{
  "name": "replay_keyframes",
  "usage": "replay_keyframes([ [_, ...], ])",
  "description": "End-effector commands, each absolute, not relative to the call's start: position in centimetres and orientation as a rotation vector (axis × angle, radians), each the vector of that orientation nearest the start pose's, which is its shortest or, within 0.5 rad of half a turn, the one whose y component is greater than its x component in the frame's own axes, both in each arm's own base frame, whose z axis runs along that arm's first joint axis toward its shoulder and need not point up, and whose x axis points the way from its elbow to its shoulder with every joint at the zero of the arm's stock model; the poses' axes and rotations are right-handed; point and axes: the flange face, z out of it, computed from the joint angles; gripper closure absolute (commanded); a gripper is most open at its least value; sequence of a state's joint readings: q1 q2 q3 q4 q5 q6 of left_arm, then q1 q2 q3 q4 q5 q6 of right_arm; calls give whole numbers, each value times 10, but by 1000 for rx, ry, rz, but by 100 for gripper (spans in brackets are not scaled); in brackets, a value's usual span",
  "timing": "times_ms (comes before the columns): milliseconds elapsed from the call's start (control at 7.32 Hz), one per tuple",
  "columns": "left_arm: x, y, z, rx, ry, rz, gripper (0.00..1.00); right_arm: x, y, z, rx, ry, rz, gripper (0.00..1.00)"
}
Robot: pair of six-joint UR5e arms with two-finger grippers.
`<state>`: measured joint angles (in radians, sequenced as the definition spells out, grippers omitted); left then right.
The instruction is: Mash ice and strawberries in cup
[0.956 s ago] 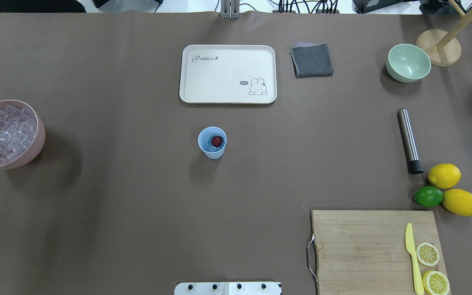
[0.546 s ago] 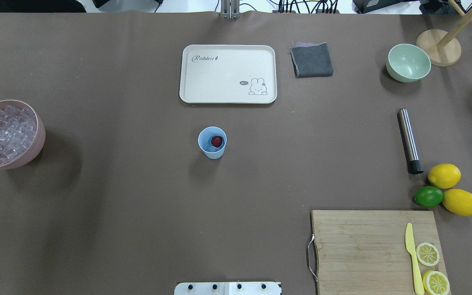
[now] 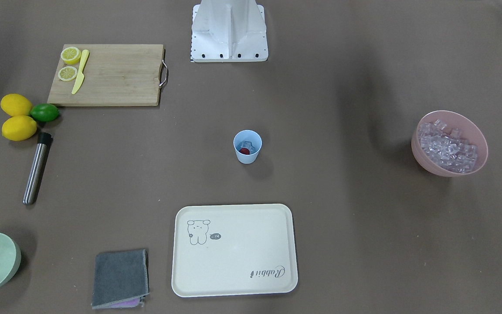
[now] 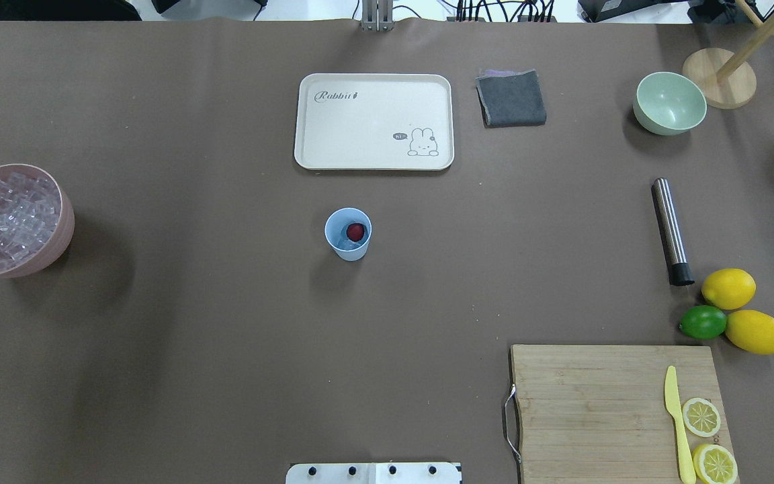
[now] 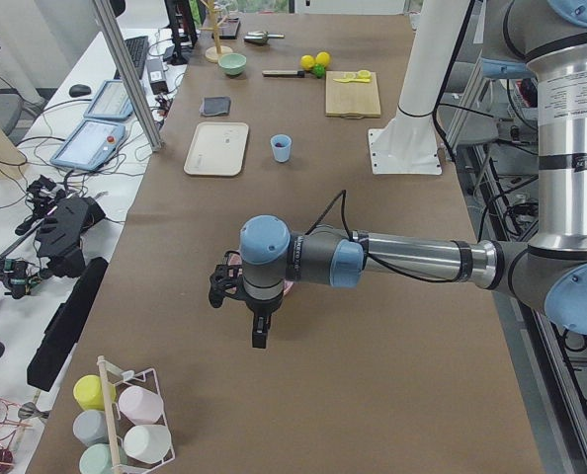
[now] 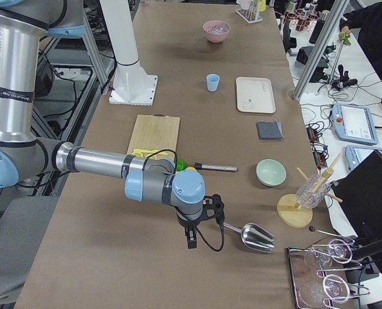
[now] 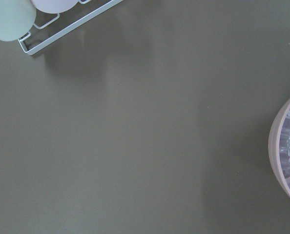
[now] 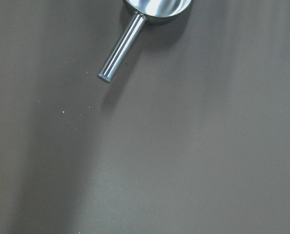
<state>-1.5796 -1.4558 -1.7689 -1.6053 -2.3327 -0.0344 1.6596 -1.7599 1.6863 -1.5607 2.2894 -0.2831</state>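
The light-blue cup [image 4: 348, 234] stands upright near the middle of the tabletop [image 4: 226, 336], and nothing touches it. Inside it I see one red strawberry [image 4: 355, 232] lying against a few clear pieces of ice [image 3: 246, 144] (the front-facing view shows the ice best). The cream rabbit tray [image 4: 373, 121] lies beyond the cup, on the side away from the robot, with a folded grey cloth [image 4: 511, 98] beside it. Well off toward the robot's left sits the pink bowl [image 4: 66, 225], heaped with ice cubes [image 4: 7, 215]. Toward the robot's right lies the steel muddler [image 4: 670, 228], its black end near two lemons [image 4: 728, 288] and a lime [image 4: 703, 322]. Nearer the robot, the wooden cutting board [image 4: 595, 403] carries a yellow knife [image 4: 676, 423] and two lemon slices [image 4: 701, 416].

The left claw [image 5: 259, 339] shows only in the left side view, so I cannot tell how far its fingers are parted. Its forearm runs level and high over the tabletop, and the wrist is turned so the claw points down, close by the pink bowl (the bowl's rim cuts into that wrist camera's right edge). The right claw [image 6: 191, 241] shows only in the right side view, and again I cannot tell its spread. It hangs pointing down from a level forearm, near a steel scoop [image 6: 255, 237] but apart from it.
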Motion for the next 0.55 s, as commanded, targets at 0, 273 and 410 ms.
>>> replay_keyframes([
  [0,-67,-453,616,91,818,-1,2,100,-418,656,80,-703,-179,0],
  [273,-97,-459,621,107,818,-68,2,98,-434,646,78,-703,-161,0],
  [410,-98,-456,621,108,818,-70,2,98,-433,647,75,-703,-160,0],
])
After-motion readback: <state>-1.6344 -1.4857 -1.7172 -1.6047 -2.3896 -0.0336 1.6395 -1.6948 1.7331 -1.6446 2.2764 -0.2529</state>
